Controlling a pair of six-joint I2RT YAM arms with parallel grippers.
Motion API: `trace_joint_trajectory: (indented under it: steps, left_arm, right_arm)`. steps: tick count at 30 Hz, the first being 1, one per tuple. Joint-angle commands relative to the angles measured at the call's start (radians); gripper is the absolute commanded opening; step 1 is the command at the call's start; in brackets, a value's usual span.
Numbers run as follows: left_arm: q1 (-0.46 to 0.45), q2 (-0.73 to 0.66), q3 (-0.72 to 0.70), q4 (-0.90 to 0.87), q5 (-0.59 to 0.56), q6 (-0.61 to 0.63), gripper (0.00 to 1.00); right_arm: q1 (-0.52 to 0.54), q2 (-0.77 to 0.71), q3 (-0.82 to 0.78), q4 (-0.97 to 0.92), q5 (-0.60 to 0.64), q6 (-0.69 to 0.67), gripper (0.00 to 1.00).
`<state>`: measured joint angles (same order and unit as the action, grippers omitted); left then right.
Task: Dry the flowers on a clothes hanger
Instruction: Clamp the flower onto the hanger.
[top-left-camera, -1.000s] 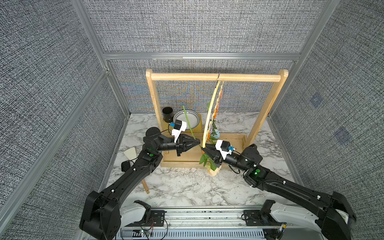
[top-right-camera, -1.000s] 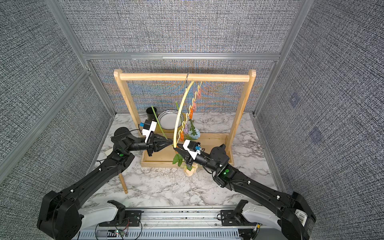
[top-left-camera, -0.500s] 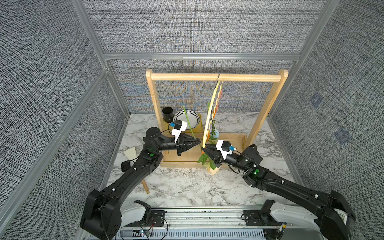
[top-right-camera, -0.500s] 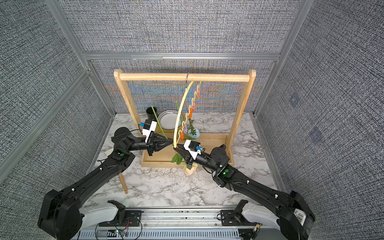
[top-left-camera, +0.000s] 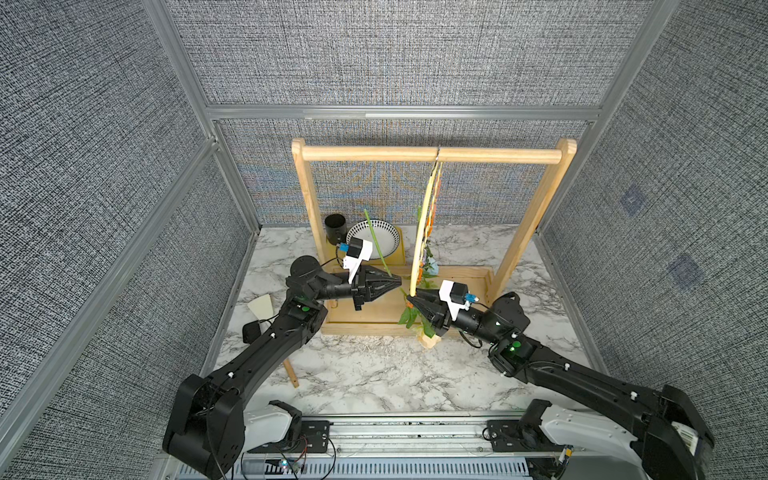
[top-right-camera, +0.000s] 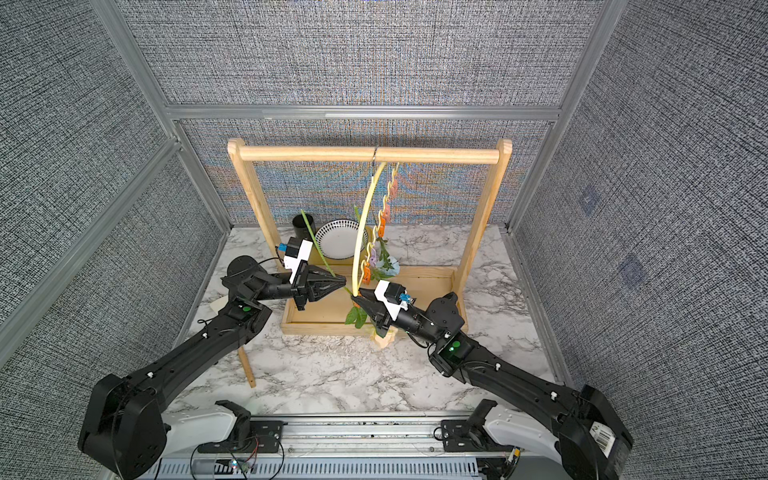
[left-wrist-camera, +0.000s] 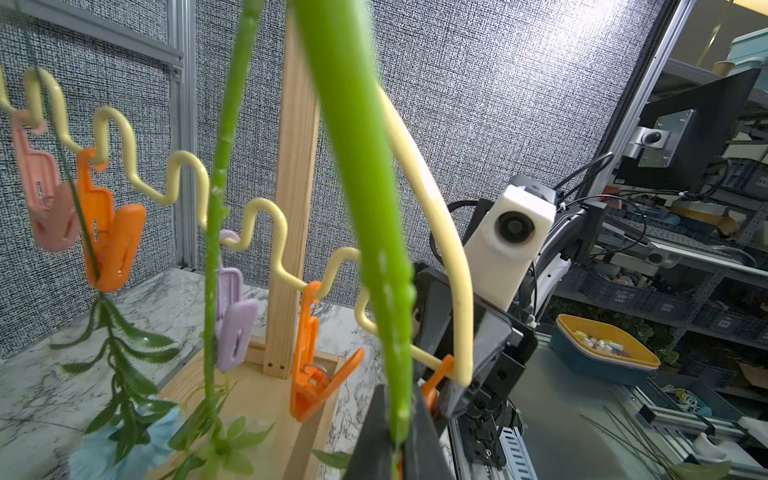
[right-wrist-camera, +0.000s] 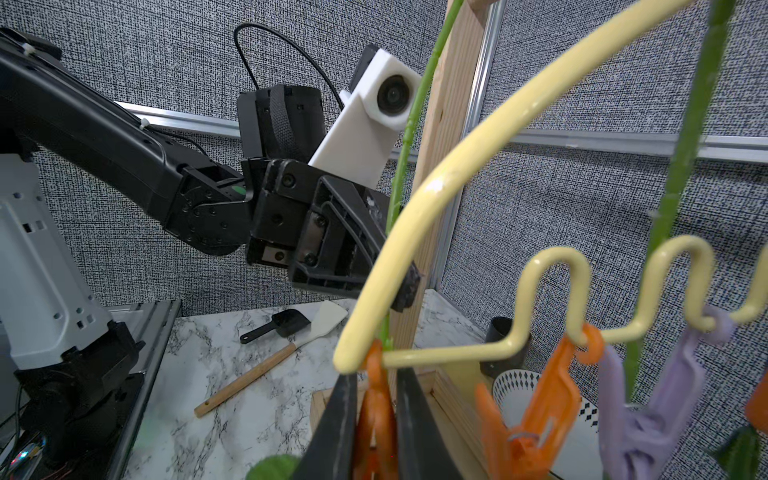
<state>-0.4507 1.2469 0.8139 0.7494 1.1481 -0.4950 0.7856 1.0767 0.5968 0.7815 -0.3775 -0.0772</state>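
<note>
Holding green stem (left-wrist-camera: 365, 208) in left pincer (top-left-camera: 399, 281), clamped shut, just beside low end of clothes hanger (right-wrist-camera: 438, 185). Right pincer (top-left-camera: 410, 297) narrow, squeezing end orange clip (right-wrist-camera: 376, 415). Risks I judge: hanger swings on hook (top-left-camera: 438, 150), clip slips out and snaps shut, stem misses mouth, drops to surface (top-left-camera: 374, 374).

Rack (top-left-camera: 374, 154), with the clothes hanger (top-right-camera: 363, 216) at mid-bar and flowers (top-right-camera: 388, 268) below it over the base; plate (top-left-camera: 376, 241) and cup (top-left-camera: 336, 226) behind the base, by the left post — spatula (top-left-camera: 259, 307) on the table (top-left-camera: 374, 374), further left.
</note>
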Motion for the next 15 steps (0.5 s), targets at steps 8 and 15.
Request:
trace_joint_trajectory:
  steps: [8, 15]
  left_arm:
    - [0.000, 0.003, 0.005, 0.011, 0.005, 0.003, 0.02]
    - [-0.001, -0.013, 0.046, -0.212, -0.018, 0.128, 0.19]
  right_arm:
    - [-0.004, -0.015, -0.014, 0.027, 0.004, 0.017, 0.36]
    - [-0.008, -0.033, -0.011, -0.008, 0.003, 0.015, 0.44]
